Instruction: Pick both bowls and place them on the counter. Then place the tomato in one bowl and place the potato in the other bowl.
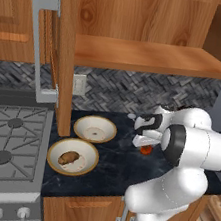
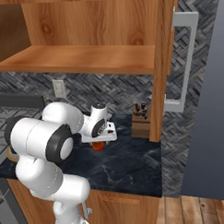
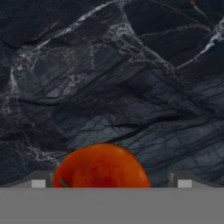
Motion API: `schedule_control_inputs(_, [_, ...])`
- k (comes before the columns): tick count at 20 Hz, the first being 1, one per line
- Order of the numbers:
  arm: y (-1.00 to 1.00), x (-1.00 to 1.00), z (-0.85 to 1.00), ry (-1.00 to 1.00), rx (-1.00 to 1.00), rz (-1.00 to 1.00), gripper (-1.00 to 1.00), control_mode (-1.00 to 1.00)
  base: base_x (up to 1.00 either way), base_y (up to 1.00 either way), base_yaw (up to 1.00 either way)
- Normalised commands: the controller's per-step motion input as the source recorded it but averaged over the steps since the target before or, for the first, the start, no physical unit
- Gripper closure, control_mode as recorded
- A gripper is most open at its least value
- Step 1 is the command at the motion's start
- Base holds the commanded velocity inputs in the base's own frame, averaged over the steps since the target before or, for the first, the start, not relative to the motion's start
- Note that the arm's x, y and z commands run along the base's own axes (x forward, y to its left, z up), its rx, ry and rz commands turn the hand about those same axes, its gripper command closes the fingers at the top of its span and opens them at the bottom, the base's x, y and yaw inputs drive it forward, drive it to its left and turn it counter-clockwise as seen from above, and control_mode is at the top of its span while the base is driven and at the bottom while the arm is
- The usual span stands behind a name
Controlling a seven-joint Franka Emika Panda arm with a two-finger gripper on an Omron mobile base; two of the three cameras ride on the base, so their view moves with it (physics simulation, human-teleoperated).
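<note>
Gripper (image 3: 107, 183) spread wide astride the tomato (image 3: 101, 167), fingertips mostly cut off, touching nothing.

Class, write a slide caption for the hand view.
Tomato between the open gripper fingers on the black counter.

White arm bent at elbow, forearm reaching forward, wrist angled down. Gripper (image 1: 146, 147) low over tabletop (image 1: 120, 154), jaws spread wide apart, one tip on each side of tomato (image 3: 101, 167).
</note>
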Motion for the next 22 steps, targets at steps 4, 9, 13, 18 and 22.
schedule_control_inputs(4, [0.01, -0.06, -0.14, 0.00, 0.00, 0.00, -1.00, -1.00, 0.00, 0.00, 0.00])
schedule_control_inputs(9, [0.03, -0.14, -0.12, 0.00, 0.00, 0.00, -1.00, -1.00, 0.00, 0.00, 0.00])
schedule_control_inputs(13, [0.03, -0.18, -0.14, 0.01, 0.00, 0.00, -1.00, -1.00, 0.00, 0.00, 0.00])
schedule_control_inputs(18, [0.11, -0.02, -0.11, 0.00, 0.00, 0.00, 1.00, -1.00, 0.00, 0.00, 0.00])
schedule_control_inputs(22, [0.07, -0.01, -0.05, 0.00, 0.00, 0.00, 1.00, -1.00, 0.00, 0.00, 0.00])
